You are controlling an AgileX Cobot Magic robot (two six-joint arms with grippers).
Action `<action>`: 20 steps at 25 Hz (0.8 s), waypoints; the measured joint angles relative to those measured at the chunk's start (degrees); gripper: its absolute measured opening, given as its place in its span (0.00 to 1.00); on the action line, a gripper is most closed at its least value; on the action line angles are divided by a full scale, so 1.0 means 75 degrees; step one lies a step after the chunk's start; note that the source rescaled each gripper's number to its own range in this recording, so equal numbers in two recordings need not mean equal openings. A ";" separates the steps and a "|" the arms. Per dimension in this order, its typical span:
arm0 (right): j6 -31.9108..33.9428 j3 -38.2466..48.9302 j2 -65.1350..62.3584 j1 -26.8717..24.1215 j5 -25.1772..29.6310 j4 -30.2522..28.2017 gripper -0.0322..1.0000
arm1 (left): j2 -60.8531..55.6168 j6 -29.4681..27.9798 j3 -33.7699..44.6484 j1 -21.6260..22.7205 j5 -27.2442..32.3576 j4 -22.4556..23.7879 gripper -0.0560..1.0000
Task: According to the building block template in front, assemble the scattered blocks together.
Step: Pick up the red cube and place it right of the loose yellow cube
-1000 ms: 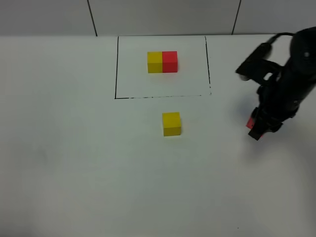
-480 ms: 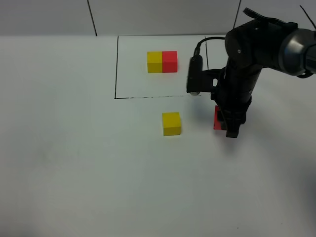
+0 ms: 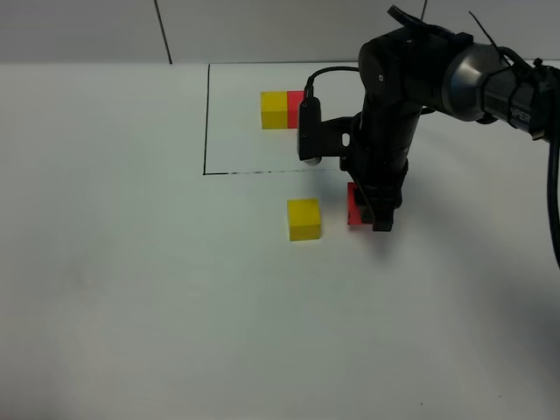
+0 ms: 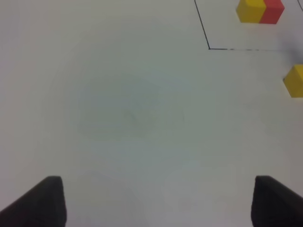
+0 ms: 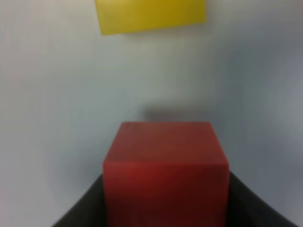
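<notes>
With the right gripper (image 3: 366,215) clamped on the red block (image 5: 165,172) at three o'clock of the yellow block (image 3: 304,219) (a gap between them), a skewed push could knock yellow askew or leave a seam.

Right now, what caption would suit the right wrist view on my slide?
Right hand holding the red block, with the loose yellow block ahead on the white table.

Glossy black right arm (image 3: 394,105), grey joint (image 3: 472,74), looping black cable (image 3: 331,71), black claw (image 3: 374,215).
</notes>
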 joint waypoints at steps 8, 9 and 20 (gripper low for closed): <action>-0.0135 -0.0293 0.0496 0.0128 -0.0062 0.0151 0.05 | 0.0000 0.0000 0.0000 0.0000 0.0000 0.0000 0.82; -0.0135 -0.0311 0.0548 0.0136 -0.0082 0.0151 0.05 | 0.0000 0.0000 0.0000 0.0000 0.0000 0.0000 0.82; -0.0142 -0.0388 0.0805 0.0142 -0.0125 0.0359 0.05 | 0.0000 0.0000 0.0000 0.0000 0.0000 0.0009 0.82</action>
